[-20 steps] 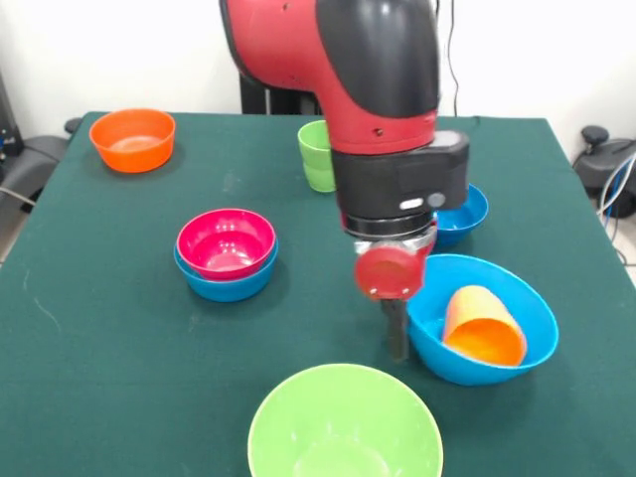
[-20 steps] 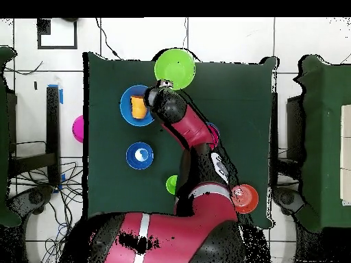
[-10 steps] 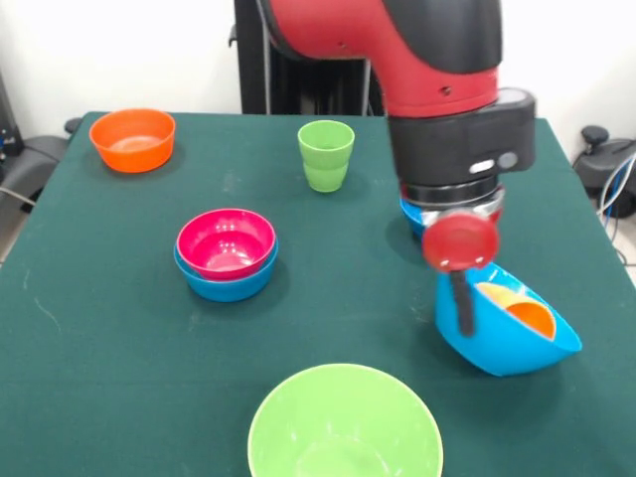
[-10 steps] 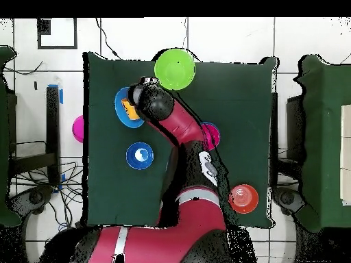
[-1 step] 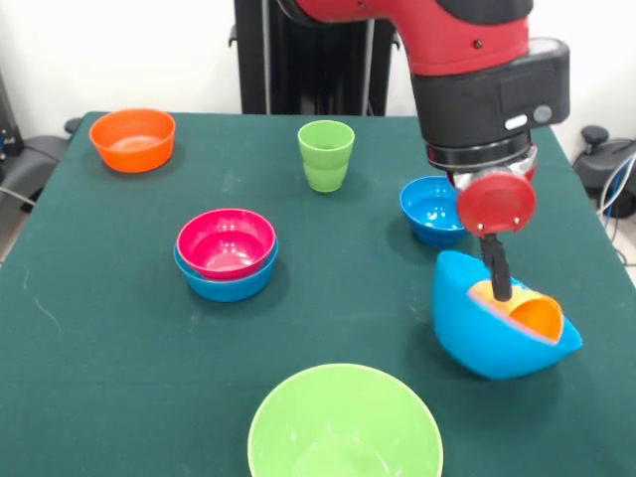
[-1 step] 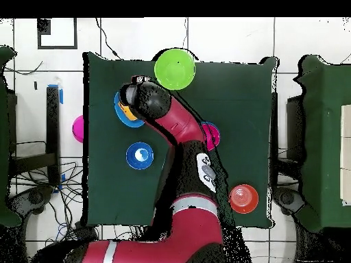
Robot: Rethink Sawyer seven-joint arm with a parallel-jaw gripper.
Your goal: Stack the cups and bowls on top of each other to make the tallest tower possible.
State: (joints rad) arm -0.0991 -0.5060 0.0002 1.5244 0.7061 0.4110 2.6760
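Observation:
A large blue bowl [image 5: 487, 343] stands tipped on its side at the right of the front view, with the orange-yellow cup [image 5: 527, 310] lying inside it. My gripper [image 5: 496, 273] reaches down into this bowl against its raised rim; its state is hidden. A small blue bowl [image 5: 434, 209] sits just behind. The light green cup [image 5: 326, 154] stands upright further back. A pink-red bowl [image 5: 227, 241] is nested in another small blue bowl [image 5: 227, 285] at the left. The large lime green bowl [image 5: 345, 425] is at the front edge and a small orange bowl [image 5: 132, 139] at the far left corner.
From overhead, the arm [image 6: 182, 130] crosses the table and covers most of the large blue bowl [image 6: 122, 109] and the green cup. A magenta object [image 6: 77, 129] shows at the table's left edge. Chairs and cables surround the table [image 6: 233, 96].
The arm has swung towards the right of the front view. The large blue bowl tipped up and slid right with the orange-yellow cup inside.

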